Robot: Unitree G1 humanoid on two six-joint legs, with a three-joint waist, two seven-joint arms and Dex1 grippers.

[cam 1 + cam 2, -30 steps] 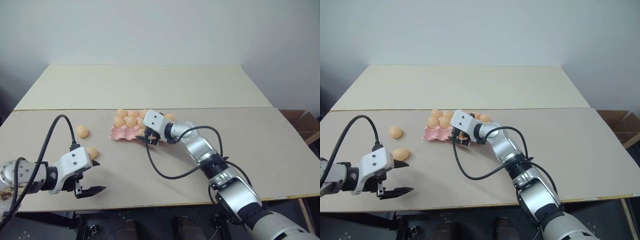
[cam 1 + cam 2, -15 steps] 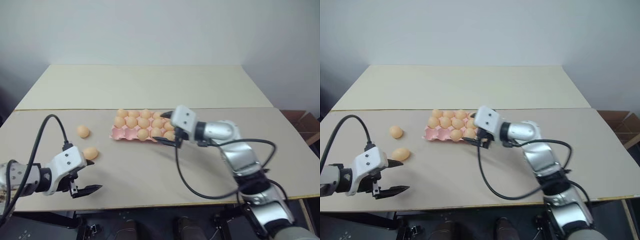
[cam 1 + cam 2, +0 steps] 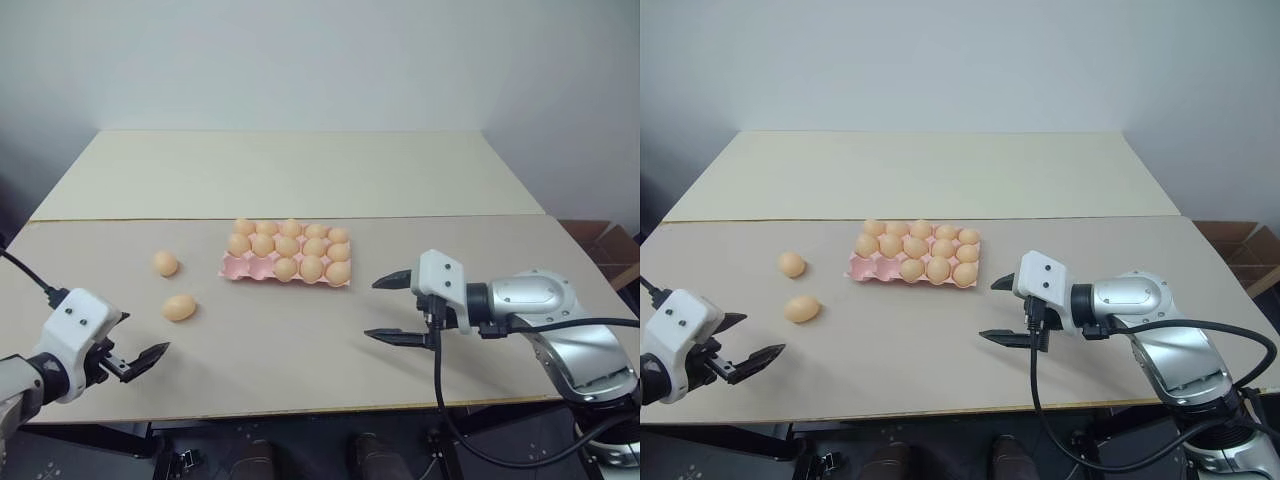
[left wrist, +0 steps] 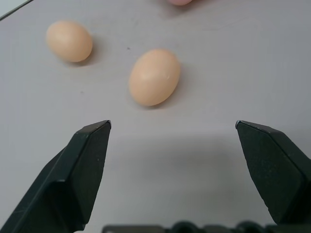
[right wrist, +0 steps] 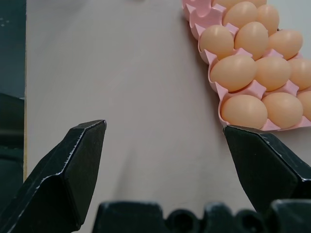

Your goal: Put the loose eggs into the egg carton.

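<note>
Both jaws wide open and empty, two loose eggs (image 3: 180,307) ahead of left gripper (image 3: 140,360), egg carton (image 3: 238,266) beyond

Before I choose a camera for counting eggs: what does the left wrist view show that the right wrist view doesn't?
Left wrist view: two loose eggs, the nearer egg and the farther egg, apart on the table, beyond the open left pincer. Right wrist view: the egg carton with eggs in its cups, beside the open right pincer. Both: bare tabletop between black fingers, nothing held.
</note>
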